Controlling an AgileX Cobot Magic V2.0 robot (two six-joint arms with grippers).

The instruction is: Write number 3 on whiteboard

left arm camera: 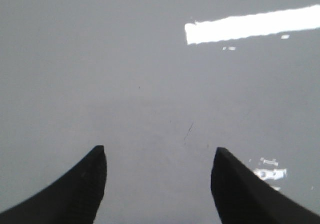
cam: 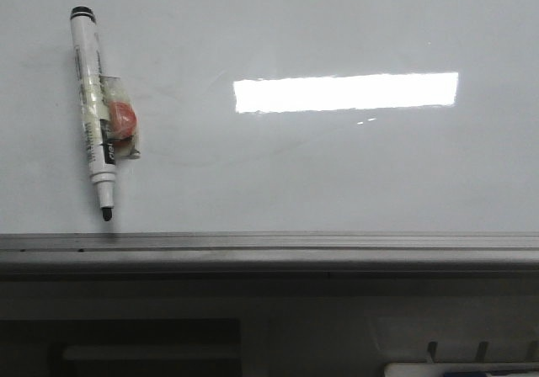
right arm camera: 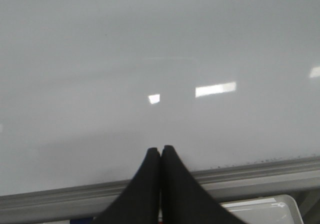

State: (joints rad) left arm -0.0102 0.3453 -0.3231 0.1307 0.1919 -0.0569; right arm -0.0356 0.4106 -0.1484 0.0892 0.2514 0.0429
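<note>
The whiteboard (cam: 337, 167) fills the front view, glossy pale grey, with a grey metal ledge (cam: 269, 246) along its lower edge. No black "3" shows on it in any view. A white marker (cam: 94, 112) with a black cap end and bare black tip lies on the board at the far left, tip toward the ledge, with a taped red lump (cam: 120, 122) on its side. My left gripper (left arm camera: 159, 156) is open and empty over bare board. My right gripper (right arm camera: 161, 150) is shut with nothing between its fingers, above the board near the ledge (right arm camera: 260, 176).
A bright rectangular light reflection (cam: 345, 92) sits on the board's middle right. A thin short dark scratch mark (left arm camera: 189, 130) shows on the board ahead of my left gripper. A pale tray edge (right arm camera: 270, 206) lies beyond the ledge.
</note>
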